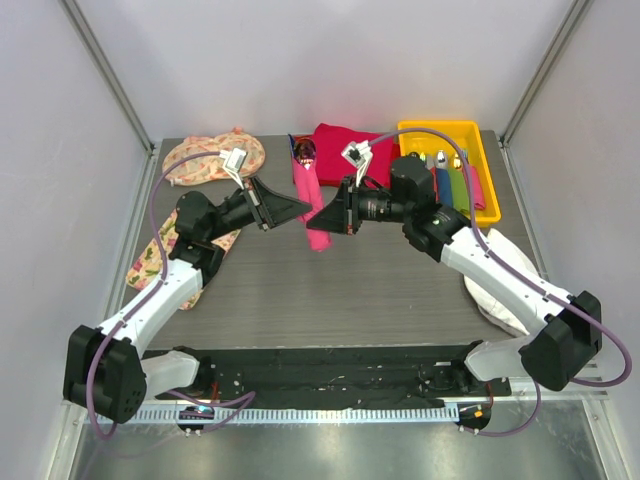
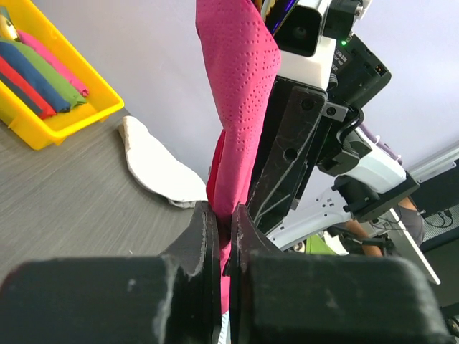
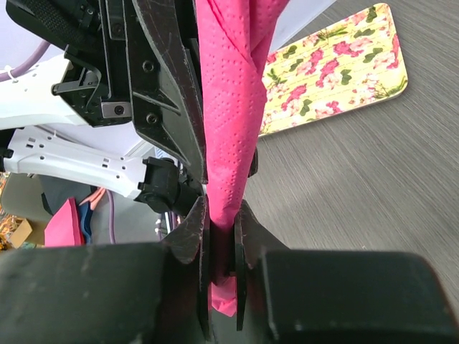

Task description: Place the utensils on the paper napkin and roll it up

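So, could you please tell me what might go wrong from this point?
1. Both the left gripper and right gripper pinch the rolled paper napkin at nearly one spot, from opposite sides; pulling apart could tear the thin paper.
2. The roll extends well beyond the jaws, so it may unwind.
3. The utensils showing at its far end might slide out if it tilts.

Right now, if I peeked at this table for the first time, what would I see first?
First, the rolled bright pink paper napkin held up high above the middle of the grey table, pinched from both sides by the left gripper and the right gripper, which face each other. After that, the bright yellow plastic tray in the far right corner and the flowery yellow-and-pink mats on the left.
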